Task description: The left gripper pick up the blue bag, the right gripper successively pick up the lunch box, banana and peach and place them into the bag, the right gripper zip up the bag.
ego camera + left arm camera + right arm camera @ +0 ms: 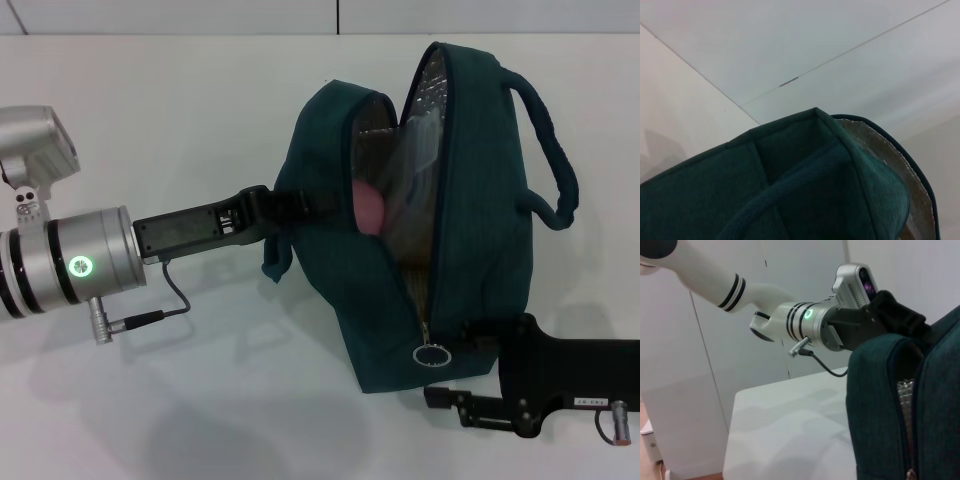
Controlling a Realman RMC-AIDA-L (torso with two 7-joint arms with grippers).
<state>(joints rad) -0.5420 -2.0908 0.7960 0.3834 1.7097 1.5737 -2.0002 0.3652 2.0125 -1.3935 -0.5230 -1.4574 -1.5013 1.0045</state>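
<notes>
The blue bag [480,200] stands on the white table [200,400] with its top zipper wide open and its silver lining [425,90] showing. My left gripper [283,207] comes in from the left and is shut on the bag's near handle; in the right wrist view it reaches behind the bag's top. The pink peach [368,208] lies inside, beside clear plastic [405,235] that looks like the lunch box. The banana cannot be made out. My right gripper [458,362] stands open at the bag's near end, right beside the metal zipper ring [432,354].
The bag's far handle [550,150] loops out to the right. A cable [170,300] hangs under the left wrist. Bare white tabletop lies left of and in front of the bag; a white wall stands behind.
</notes>
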